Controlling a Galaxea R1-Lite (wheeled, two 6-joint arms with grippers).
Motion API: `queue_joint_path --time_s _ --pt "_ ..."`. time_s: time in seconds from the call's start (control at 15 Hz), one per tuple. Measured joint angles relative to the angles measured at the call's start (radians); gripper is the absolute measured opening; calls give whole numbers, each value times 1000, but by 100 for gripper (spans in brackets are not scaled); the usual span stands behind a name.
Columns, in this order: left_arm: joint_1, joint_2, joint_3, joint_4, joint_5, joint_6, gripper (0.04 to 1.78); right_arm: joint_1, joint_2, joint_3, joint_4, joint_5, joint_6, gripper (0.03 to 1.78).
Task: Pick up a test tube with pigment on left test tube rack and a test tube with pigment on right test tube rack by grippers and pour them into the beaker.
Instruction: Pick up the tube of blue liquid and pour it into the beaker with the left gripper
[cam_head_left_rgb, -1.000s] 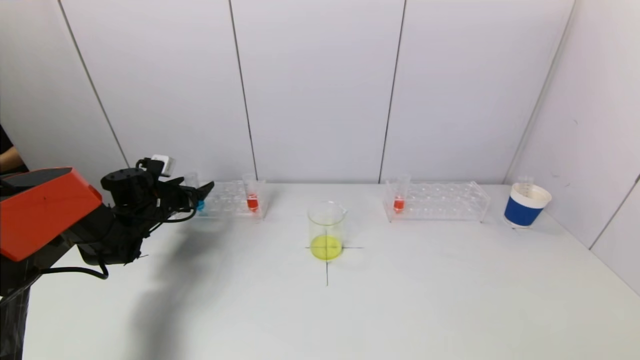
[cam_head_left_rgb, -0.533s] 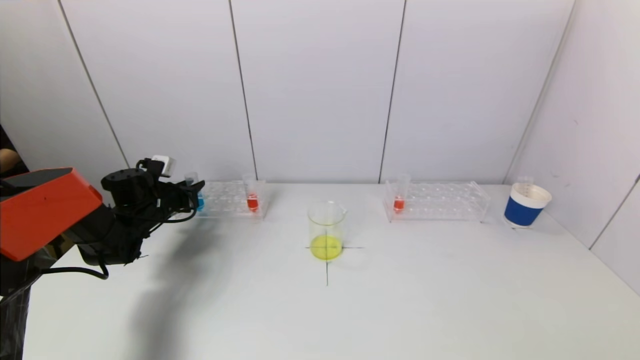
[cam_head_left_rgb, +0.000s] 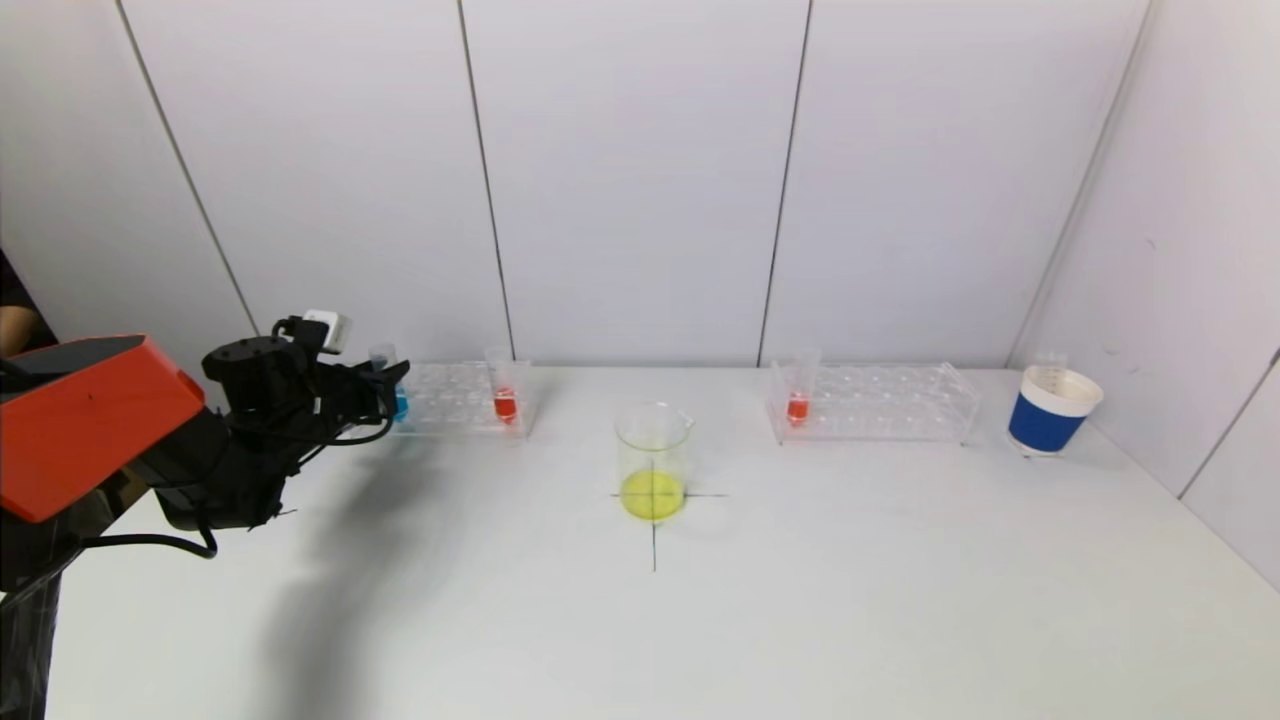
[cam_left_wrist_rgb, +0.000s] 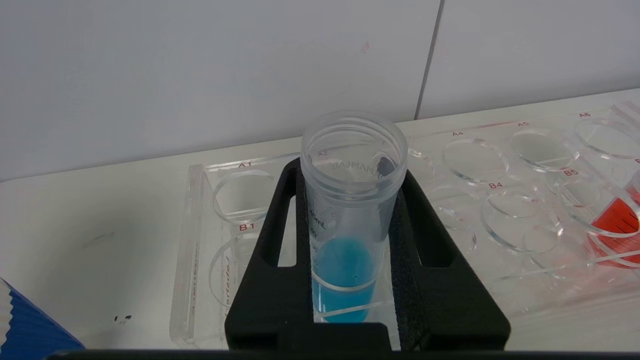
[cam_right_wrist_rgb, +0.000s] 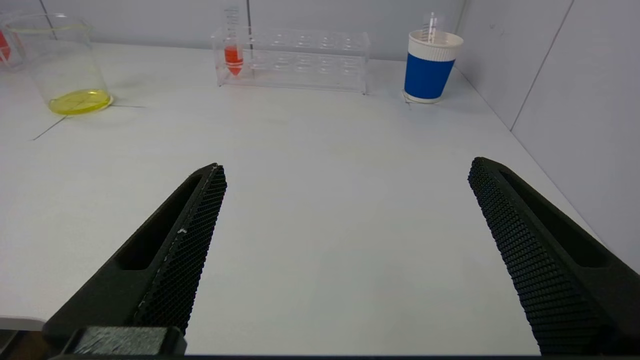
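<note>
Left pincer (cam_left_wrist_rgb: 350, 240) clenched on clear blue-pigment test tube (cam_left_wrist_rgb: 350, 215), upright in left rack (cam_left_wrist_rgb: 200, 240), right pincer (cam_right_wrist_rgb: 345, 250) released

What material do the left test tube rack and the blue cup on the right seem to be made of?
Left test tube rack: probably clear acrylic, glossy; the table shows through and its edges glint. Blue cup: likely paper, matte, with a ribbed blue sleeve and a white rim.

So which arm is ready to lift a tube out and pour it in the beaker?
The left. Its pincer is already shut on the blue tube in the left rack. The right pincer hangs open over bare table, far from the right rack.
</note>
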Motion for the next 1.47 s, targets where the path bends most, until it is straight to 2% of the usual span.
queue_joint_path --time_s 0.47,1.47 --pt "0 -3 -3 13 -1 -1 45 0 0 0 0 0 0 176" --pt "-1 -90 -110 167 -1 -6 45 0 0 0 0 0 0 176"
